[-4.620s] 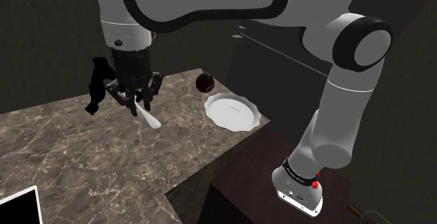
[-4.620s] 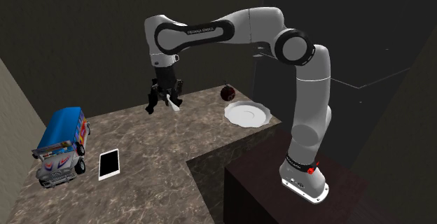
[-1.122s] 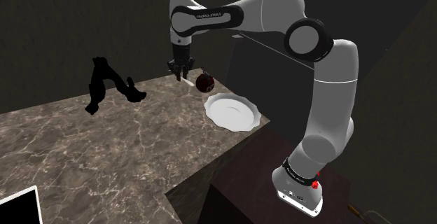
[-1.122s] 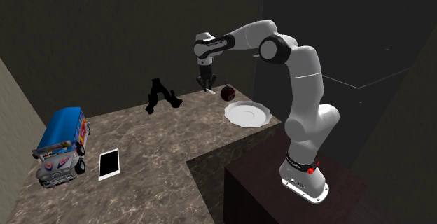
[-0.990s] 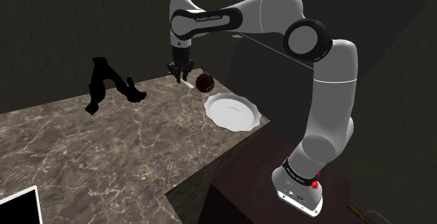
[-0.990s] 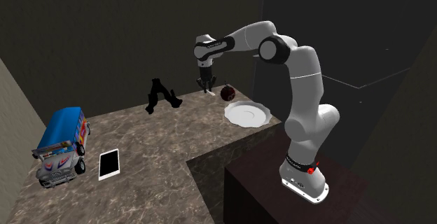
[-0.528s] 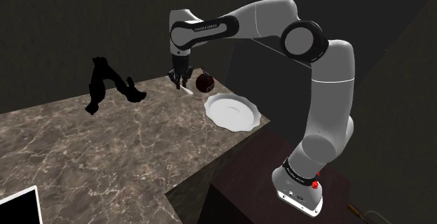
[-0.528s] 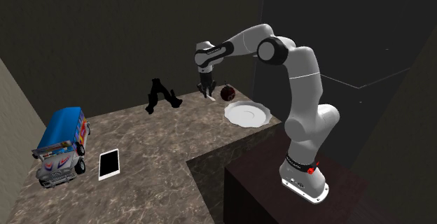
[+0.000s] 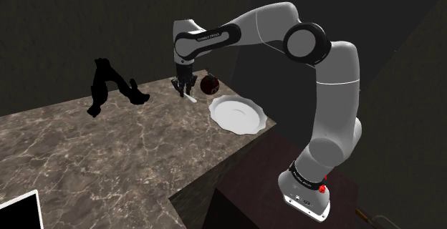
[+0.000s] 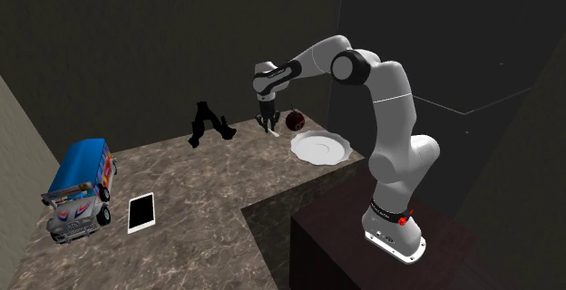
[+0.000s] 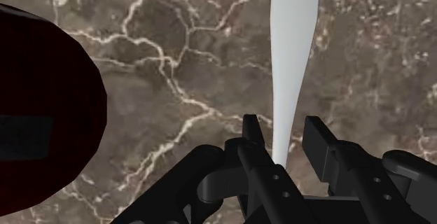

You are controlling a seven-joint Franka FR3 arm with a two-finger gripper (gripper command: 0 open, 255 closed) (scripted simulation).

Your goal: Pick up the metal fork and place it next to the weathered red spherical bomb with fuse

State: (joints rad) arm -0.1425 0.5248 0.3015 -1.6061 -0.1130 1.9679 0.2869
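Note:
The fork (image 11: pixel 290 47) is drawn plain white and lies along the dark marble counter (image 9: pixel 107 156), stretching away from my gripper (image 11: pixel 283 130). Its handle passes between my two black fingers (image 11: pixel 252 142) with a thin gap on each side, so the gripper is open and not clasping it. The dark red round bomb (image 11: pixel 42 110) sits close beside the fork. From the shoulder view my gripper (image 9: pixel 186 90) hangs low over the counter, just left of the bomb (image 9: pixel 210 84), with the fork (image 9: pixel 192 96) under it. The second exterior view shows the gripper (image 10: pixel 268 127) left of the bomb (image 10: pixel 294 120).
A white plate (image 9: pixel 236 113) rests near the counter's corner, right of the bomb. A black figurine (image 9: pixel 107 86) stands at the counter's back. A toy bus (image 10: pixel 82 188) and a white tablet (image 10: pixel 141 212) sit at the far left. The counter edge drops off toward my stand.
My gripper carried the fork from beside the black figurine over to the bomb, then came down to the counter. In the last second it sank lower and the fingers parted from the fork.

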